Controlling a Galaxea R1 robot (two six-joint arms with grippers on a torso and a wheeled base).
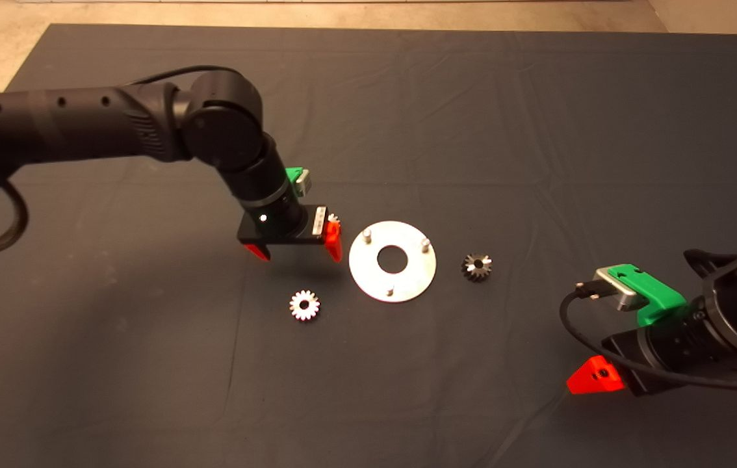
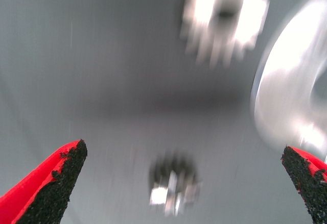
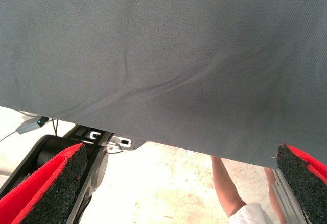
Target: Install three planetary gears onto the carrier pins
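Observation:
The carrier disc (image 1: 415, 276) lies flat at mid-mat, and its three carrier pins (image 1: 367, 233) stand bare. One silver planetary gear (image 1: 304, 305) lies flat to the disc's near left. A dark one (image 1: 476, 267) rests to its right. Another planetary gear (image 1: 334, 220) peeks out beside the left gripper's finger. My left gripper (image 1: 301, 259) hovers open just left of the disc, holding nothing. In the left wrist view a gear (image 2: 173, 183) lies on the mat between the fingers (image 2: 56, 183), the bright gear (image 2: 225, 15) beyond and the disc (image 2: 286, 96) alongside.
My right gripper (image 1: 594, 379) waits open at the mat's near right edge. Its wrist view shows the fingers (image 3: 56, 183) spread over the mat's edge (image 3: 163, 81), with the floor, a dark machine base (image 3: 56, 147) and a person's bare limb (image 3: 227, 188) beyond.

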